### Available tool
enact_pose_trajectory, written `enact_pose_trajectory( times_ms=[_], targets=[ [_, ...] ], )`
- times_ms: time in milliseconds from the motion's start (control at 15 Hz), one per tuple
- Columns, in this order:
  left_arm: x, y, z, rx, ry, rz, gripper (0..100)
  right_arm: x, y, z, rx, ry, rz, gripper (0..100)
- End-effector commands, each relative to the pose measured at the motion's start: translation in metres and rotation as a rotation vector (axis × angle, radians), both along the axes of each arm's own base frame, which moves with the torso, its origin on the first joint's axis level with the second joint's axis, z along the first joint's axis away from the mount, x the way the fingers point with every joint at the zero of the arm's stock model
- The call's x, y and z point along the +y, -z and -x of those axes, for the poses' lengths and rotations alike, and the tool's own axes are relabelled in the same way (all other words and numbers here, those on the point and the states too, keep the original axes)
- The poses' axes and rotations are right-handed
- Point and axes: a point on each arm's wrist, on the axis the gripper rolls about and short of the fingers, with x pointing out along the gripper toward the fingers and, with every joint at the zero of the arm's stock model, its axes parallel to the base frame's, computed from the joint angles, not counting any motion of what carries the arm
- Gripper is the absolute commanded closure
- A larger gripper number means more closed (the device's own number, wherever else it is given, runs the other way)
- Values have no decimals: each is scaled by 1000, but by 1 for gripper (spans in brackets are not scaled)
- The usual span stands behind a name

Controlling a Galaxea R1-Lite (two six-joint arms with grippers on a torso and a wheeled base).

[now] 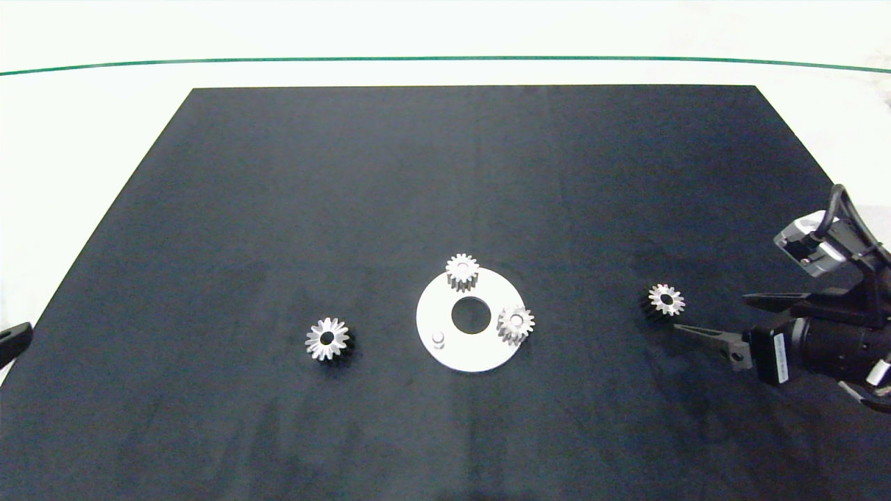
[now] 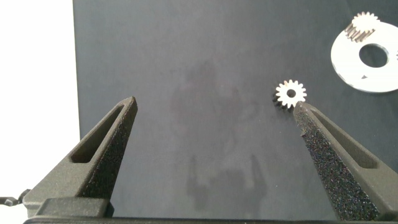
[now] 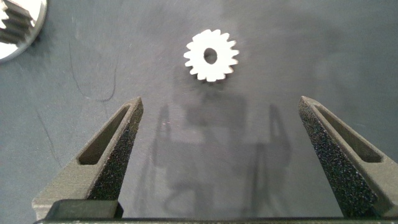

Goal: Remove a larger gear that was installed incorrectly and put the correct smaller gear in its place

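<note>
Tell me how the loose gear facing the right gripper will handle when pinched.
The gear looks like solid metal, so it is probably rigid and heavy for its size. Lying flat on the mat, it should slide rather than roll if nudged. Its toothed rim might twist in the open right gripper unless squeezed squarely.

The right arm reaches in from the right edge of the table, low over the surface, its wrist tilted well downward and pointing toward the centre. The right gripper [image 1: 724, 320] has its two grey fingers spread wide apart. The left gripper [image 2: 214, 118] is moving at the left edge, fingers likewise spread wide.
</note>
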Motion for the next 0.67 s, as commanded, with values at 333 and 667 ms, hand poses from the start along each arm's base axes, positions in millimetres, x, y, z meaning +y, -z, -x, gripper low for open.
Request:
enact_pose_trajectory(
  times_ms=[333,667],
  targets=[
    [4,1,12,-31,-8,12,0,12,30,-45,34,4,18,0],
    [6,5,18,-12,-10,33,0,14,37,-56,16,38,30,3]
  ],
)
